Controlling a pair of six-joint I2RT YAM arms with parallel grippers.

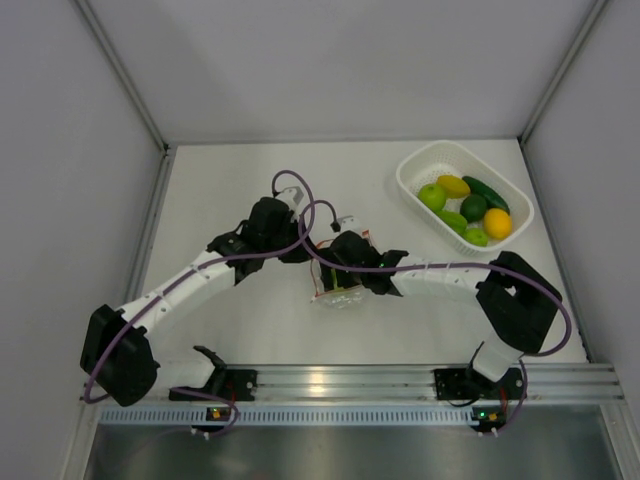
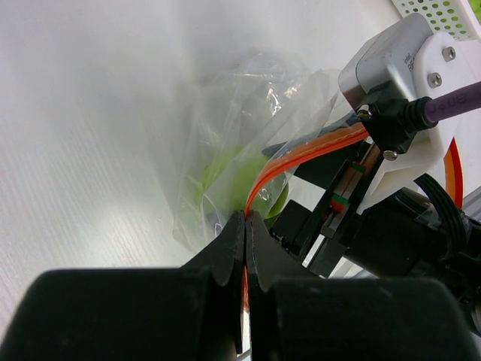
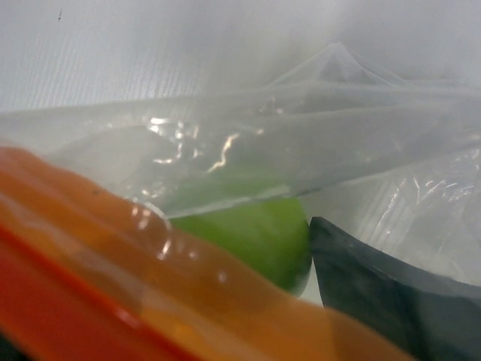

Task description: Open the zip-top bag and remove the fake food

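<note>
The clear zip-top bag lies at mid-table, between the two arms in the top view. My left gripper is shut on its orange-red zip strip. A light-green round fruit is inside the bag. My right gripper sits at the bag's mouth. One of its dark fingers touches the fruit's right side. The other is hidden behind the strip. The remaining fake food lies in the basket.
The white perforated oval basket stands at the back right, holding light-green fruits, a yellow one, an orange one and a dark-green cucumber. White walls enclose the table on the left, back and right. The arm bases and a metal rail run along the near edge.
</note>
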